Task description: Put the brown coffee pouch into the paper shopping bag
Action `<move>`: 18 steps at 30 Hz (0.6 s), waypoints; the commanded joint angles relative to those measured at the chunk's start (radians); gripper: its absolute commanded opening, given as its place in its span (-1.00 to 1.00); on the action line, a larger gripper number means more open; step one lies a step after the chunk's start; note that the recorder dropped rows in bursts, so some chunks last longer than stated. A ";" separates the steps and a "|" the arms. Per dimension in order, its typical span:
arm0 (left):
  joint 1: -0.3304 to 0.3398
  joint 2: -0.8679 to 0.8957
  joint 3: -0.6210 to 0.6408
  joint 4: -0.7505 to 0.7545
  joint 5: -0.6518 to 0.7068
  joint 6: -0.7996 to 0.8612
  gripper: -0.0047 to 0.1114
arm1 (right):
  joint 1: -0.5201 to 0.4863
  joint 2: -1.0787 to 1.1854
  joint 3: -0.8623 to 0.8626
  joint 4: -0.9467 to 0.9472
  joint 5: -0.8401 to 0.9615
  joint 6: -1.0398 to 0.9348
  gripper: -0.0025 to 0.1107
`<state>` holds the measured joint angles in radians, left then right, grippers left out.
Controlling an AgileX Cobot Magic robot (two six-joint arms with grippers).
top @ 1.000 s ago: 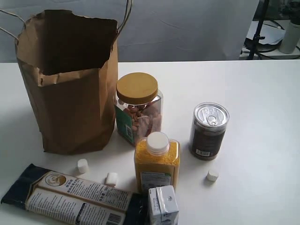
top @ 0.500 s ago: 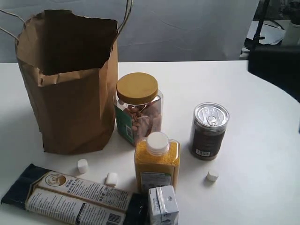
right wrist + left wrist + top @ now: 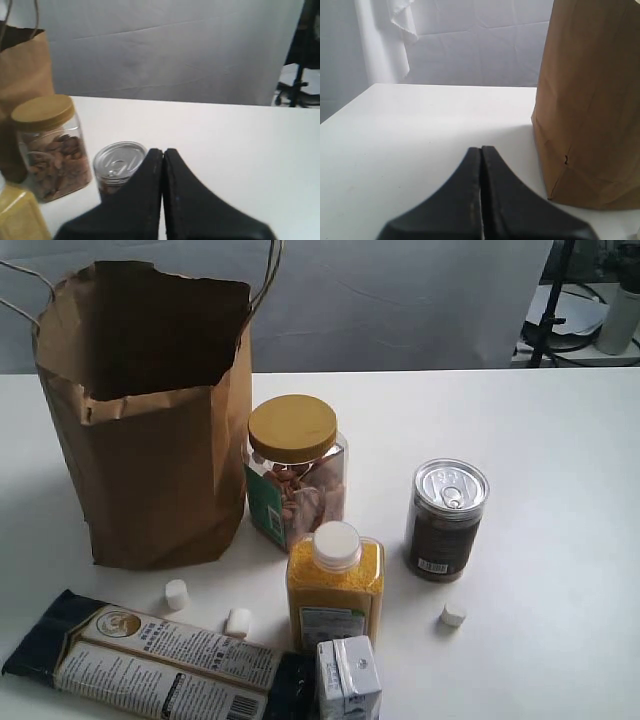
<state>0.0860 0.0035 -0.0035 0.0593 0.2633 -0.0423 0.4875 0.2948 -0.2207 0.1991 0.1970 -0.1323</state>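
The paper shopping bag [image 3: 160, 480] is brown, jar lid [image 3: 292, 427] mustard — packet [image 3: 150, 660] black-and-cream.

A white table [image 3: 240, 145] spreads ahead of the right claw [image 3: 163, 150]; beyond it hangs a creased pale cloth [image 3: 175, 50], with a dark stand [image 3: 301, 75] past the cloth's edge.
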 commanded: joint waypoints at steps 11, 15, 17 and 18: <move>0.004 -0.003 0.004 0.005 -0.004 -0.003 -0.92 | -0.081 -0.295 0.221 -0.140 -0.062 0.027 -0.96; 0.004 -0.003 0.004 0.005 -0.004 -0.003 -0.92 | -0.083 -0.295 0.221 -0.171 -0.051 0.040 -0.96; 0.004 -0.003 0.004 0.005 -0.004 -0.003 -0.92 | -0.083 -0.295 0.221 -0.210 -0.056 0.075 -0.96; 0.004 -0.003 0.004 0.005 -0.004 -0.003 -0.92 | -0.083 -0.295 0.221 -0.221 -0.056 0.092 -0.96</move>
<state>0.0860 0.0035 -0.0035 0.0593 0.2633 -0.0423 0.4085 0.0069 -0.0034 0.0269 0.1436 -0.0793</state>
